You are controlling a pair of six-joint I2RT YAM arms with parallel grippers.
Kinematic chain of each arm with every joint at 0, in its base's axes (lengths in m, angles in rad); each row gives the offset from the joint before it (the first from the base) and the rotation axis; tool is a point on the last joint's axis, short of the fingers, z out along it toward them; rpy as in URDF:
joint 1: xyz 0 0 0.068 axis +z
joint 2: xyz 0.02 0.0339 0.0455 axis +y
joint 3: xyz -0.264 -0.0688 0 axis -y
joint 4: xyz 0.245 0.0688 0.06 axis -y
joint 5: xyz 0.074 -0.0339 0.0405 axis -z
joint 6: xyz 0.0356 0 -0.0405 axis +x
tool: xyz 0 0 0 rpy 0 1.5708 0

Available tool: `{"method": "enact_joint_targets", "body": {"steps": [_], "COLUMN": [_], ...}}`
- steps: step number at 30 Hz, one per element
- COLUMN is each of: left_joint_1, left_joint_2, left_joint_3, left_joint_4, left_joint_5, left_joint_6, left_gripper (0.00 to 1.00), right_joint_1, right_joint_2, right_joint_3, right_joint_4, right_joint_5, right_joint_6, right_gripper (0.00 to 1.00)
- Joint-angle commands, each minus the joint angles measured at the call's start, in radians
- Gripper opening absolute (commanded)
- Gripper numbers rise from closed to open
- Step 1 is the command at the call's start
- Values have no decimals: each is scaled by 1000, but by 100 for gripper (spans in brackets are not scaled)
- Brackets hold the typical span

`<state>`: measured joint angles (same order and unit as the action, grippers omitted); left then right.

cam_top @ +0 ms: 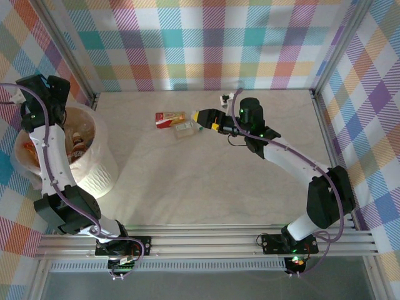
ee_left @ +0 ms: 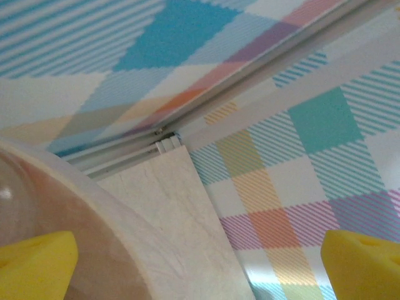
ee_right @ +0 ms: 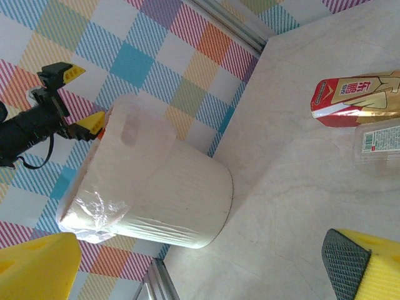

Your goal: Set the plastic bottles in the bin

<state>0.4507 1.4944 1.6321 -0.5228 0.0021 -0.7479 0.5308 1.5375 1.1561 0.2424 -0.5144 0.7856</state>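
Watch the left gripper (ee_left: pixel 200 267), spread wide and empty over the bin (cam_top: pixel 100 172) rim, with some plastic bottles (cam_top: pixel 77 147) already inside: could snag the loose liner (ee_right: pixel 128 140) if lowered. Farther out, mind the right gripper (ee_right: pixel 200 269), also spread and empty, near the clear bottle (cam_top: pixel 187 129) and red-label bottle (cam_top: pixel 169 119) lying on the table (cam_top: pixel 219 187): could roll one away or pinch both if closed off-centre.

On the bench (cam_top: pixel 219 181), upper centre of the top view, lie two: one red-and-gold bottle (cam_top: pixel 170 119) and one clear bottle (cam_top: pixel 186 129). One bin (cam_top: pixel 103 175) stands at the left. The bottles inside it (cam_top: pixel 78 147) are too hidden to count. There are two arms: left arm (cam_top: pixel 47 150) and right arm (cam_top: pixel 294 156).
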Motion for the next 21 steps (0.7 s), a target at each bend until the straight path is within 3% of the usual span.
{"method": "enact_joint_targets", "body": {"steps": [1, 12, 17, 21], "left_joint_1": [-28, -156, -156, -156], "left_joint_2": [-3, -60, -162, -256], "left_joint_3": [-68, -27, -24, -59], "left_joint_4": [-76, -141, -128, -80], "left_joint_5": [45, 160, 173, 270], "left_joint_6": [41, 141, 150, 147], "left_gripper": [100, 100, 100, 100], "right_joint_1": [0, 0, 0, 0], "right_joint_2": [13, 40, 36, 40], "right_joint_3": [38, 51, 50, 49], "right_joint_4": [11, 25, 9, -29], "right_joint_5": [-21, -34, -5, 70], "right_joint_6": [10, 50, 34, 11], "right_gripper": [100, 99, 100, 100]}}
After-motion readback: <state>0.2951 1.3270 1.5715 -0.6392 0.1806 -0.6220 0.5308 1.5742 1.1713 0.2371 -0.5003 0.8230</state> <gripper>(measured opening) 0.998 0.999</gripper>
